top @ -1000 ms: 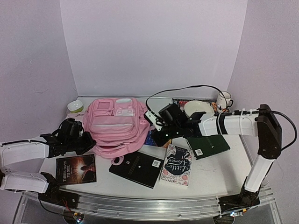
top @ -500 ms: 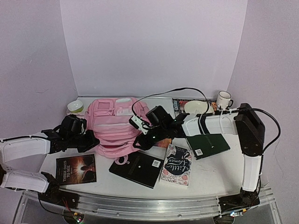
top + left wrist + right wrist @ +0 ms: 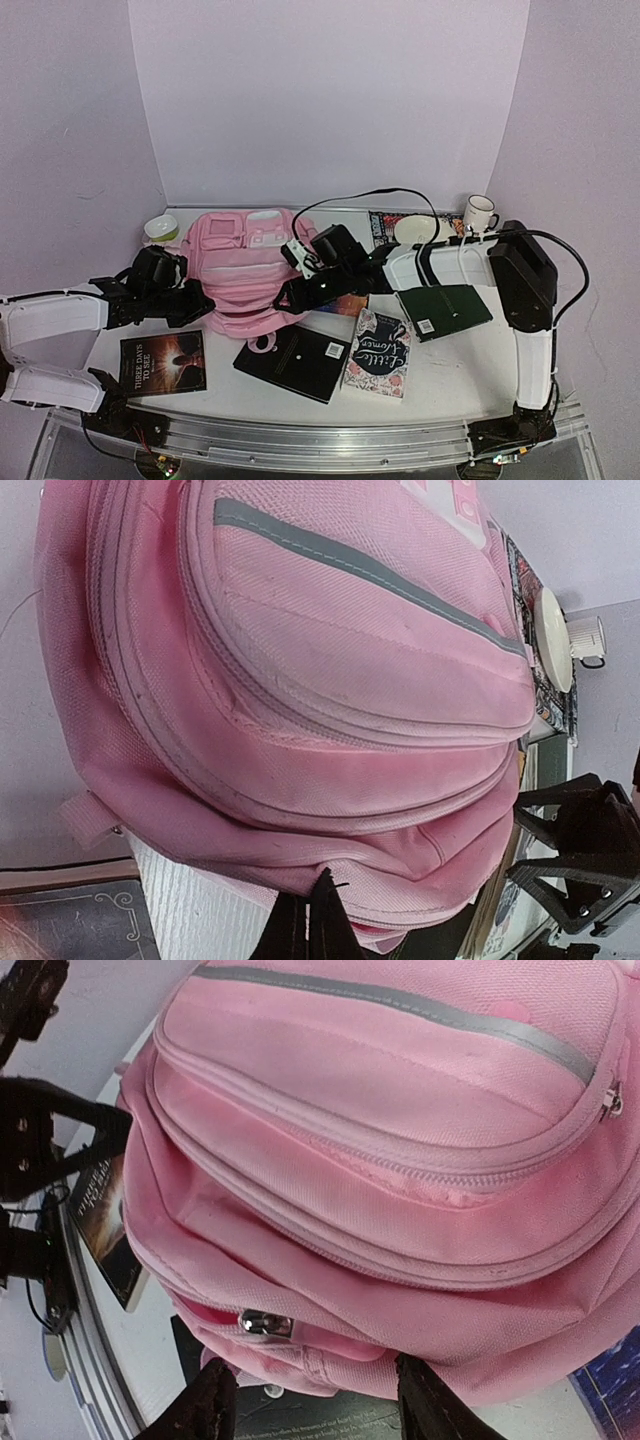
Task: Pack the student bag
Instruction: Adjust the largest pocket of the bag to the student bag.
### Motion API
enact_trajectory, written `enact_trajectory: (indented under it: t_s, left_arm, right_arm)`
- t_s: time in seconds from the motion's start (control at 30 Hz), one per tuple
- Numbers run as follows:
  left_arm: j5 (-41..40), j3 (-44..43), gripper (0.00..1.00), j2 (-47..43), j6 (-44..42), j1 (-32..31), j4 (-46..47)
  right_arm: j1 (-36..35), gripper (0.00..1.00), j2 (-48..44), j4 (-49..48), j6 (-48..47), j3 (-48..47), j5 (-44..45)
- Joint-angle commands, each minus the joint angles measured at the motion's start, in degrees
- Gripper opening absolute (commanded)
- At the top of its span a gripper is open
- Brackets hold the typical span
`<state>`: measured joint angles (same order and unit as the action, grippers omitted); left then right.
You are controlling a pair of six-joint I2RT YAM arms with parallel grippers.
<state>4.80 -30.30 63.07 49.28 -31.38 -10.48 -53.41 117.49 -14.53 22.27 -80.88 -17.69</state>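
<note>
- Bench (image 3: 450, 375): pale top, with books (image 3: 295, 360) scattered along its near side.
- Student bag (image 3: 245, 265): pink, lying flat left of centre, front pockets up, between the two hands.
- Left hand (image 3: 308, 917): closed tight at the bag's edge, apparently pinching fabric. Risk: so thin a pinch slips and the bag slides.
- Right hand (image 3: 315, 1405): half spread, empty, just short of the zip pull. Risk: it closes on fabric instead.
- Zip pull (image 3: 265, 1323): small, metal, lying flat; easily missed.

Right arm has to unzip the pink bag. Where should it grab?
Pinch the metal zipper pull low on the student bag, probably straight ahead from the right gripper: the tab lies flat along the seam, just beyond its open jaws.
</note>
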Motion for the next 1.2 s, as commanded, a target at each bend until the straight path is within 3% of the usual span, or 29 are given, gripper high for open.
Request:
enact_trajectory:
  t_s: [0.0,0.27,0.63,0.77,1.17]
  left_arm:
    - [2.11,-1.9,0.0,0.0,-1.0,0.06,3.77]
    - [2.7,-1.44,0.0,0.1,-0.94,0.09,4.59]
    - [4.87,-0.73,0.0,1.29,-0.68,-0.55,7.29]
    - [4.81,-1.0,0.0,2.96,-0.5,-2.23,8.72]
    - [3.34,-1.42,0.0,3.75,-1.02,-2.99,9.42]
  right_arm:
    - [1.12,0.55,1.69,-5.35,7.96,-0.95,-2.98]
    - [1.36,0.53,4.25,-6.04,13.55,-1.4,-2.41]
    - [1.51,0.59,8.26,-8.26,17.16,-4.5,-8.88]
    - [1.38,0.52,8.24,-12.79,19.0,-4.54,-12.72]
    - [1.38,0.15,1.91,-18.01,18.79,-1.13,-15.83]
